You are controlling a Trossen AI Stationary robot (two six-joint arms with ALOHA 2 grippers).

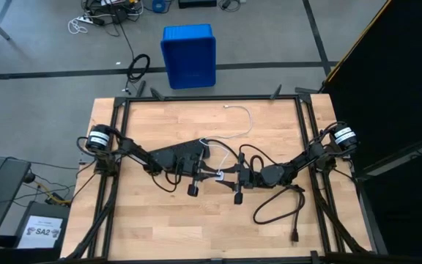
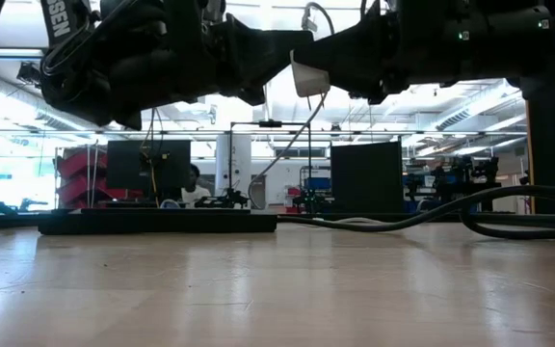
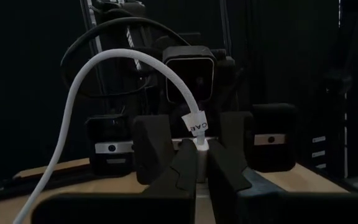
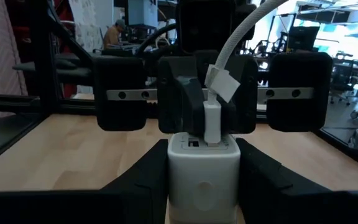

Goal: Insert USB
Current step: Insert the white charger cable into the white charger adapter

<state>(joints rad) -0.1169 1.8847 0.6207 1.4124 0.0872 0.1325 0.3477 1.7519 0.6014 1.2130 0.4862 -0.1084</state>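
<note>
- My right gripper (image 4: 204, 163) is clamped on a small white charger block (image 4: 202, 163), one finger on each side, held up above the wooden table (image 1: 160, 125) near its middle
- My left gripper (image 3: 197, 167) faces it from the other side, fingers pinched shut on the white plug (image 4: 212, 121) of the USB (image 3: 79, 99)
- The plug stands against the charger block's face at one of its ports; I cannot tell how far in it sits
- From the plug the thin white cable arcs up and down past the far side of my grippers to the table, a small paper tag (image 3: 195, 122) wrapped round it just behind the plug
- In the high view the cable's free end (image 1: 228, 107) lies near the table's far edge
- A thick black cord (image 1: 280, 209) loops on the table by my right arm
</note>
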